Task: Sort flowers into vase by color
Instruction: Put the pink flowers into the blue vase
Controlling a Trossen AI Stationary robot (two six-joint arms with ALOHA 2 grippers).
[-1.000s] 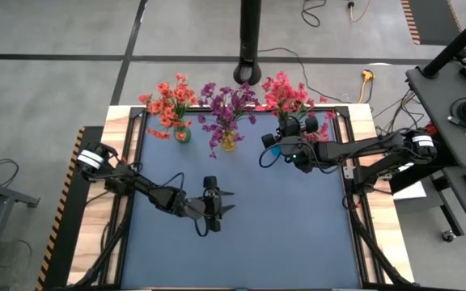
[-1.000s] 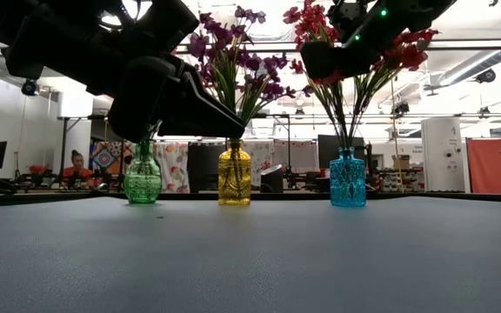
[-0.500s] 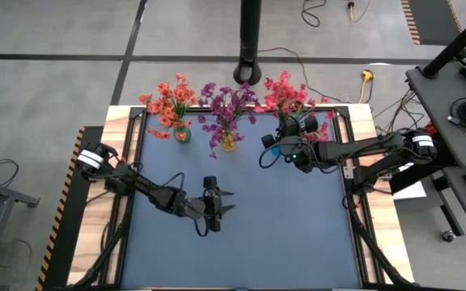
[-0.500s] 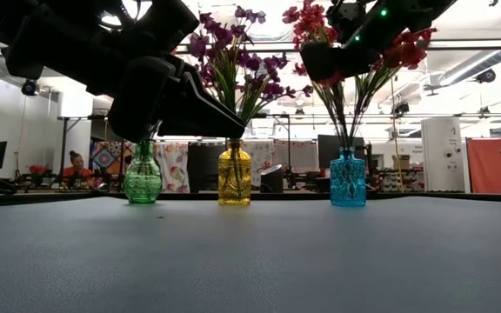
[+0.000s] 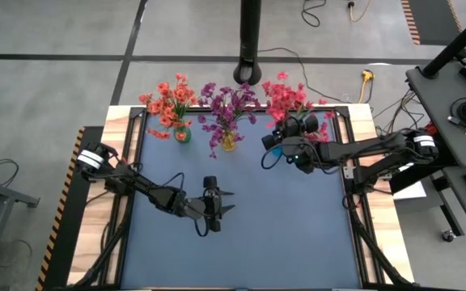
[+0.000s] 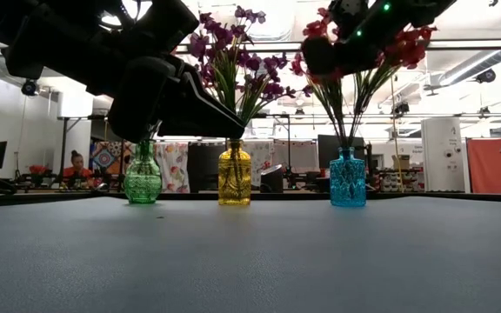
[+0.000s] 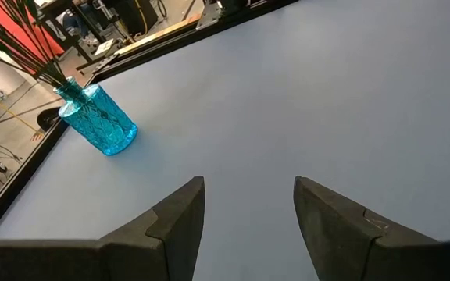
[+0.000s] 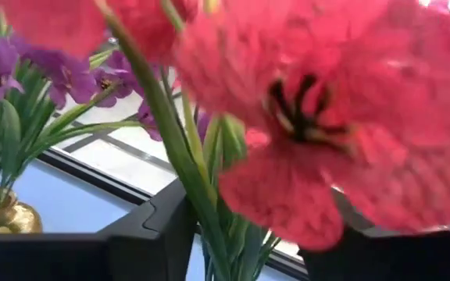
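Observation:
Three glass vases stand on their bases along the table's far edge. The green vase (image 6: 143, 178) holds orange-red flowers (image 5: 168, 101). The yellow vase (image 6: 234, 176) holds purple flowers (image 5: 226, 109). The blue vase (image 6: 347, 178) holds pink-red flowers (image 5: 285, 97), with their stems in its neck. My right gripper (image 5: 268, 149) is open, raised beside the pink-red spray, and green stems (image 8: 209, 195) run between its fingers. My left gripper (image 5: 226, 202) hovers open over the middle of the table, holding nothing. My right gripper (image 8: 248, 226) stands open with one finger (image 8: 155, 230) on each side of the pink-red spray's green stems, just below a large blossom (image 8: 311, 148). I cannot tell whether a finger touches a stem.
The blue table top (image 7: 326, 94) spreads bare in front of the vases. A dark post (image 5: 251, 40) rises behind the table's far edge. Dark frame rails (image 5: 354, 194) run along the sides. A person (image 6: 78, 165) sits far off in the room.
My right gripper has opened partway among the pink-red blossoms, and the blossoms around it have shifted. My left arm has kept still.

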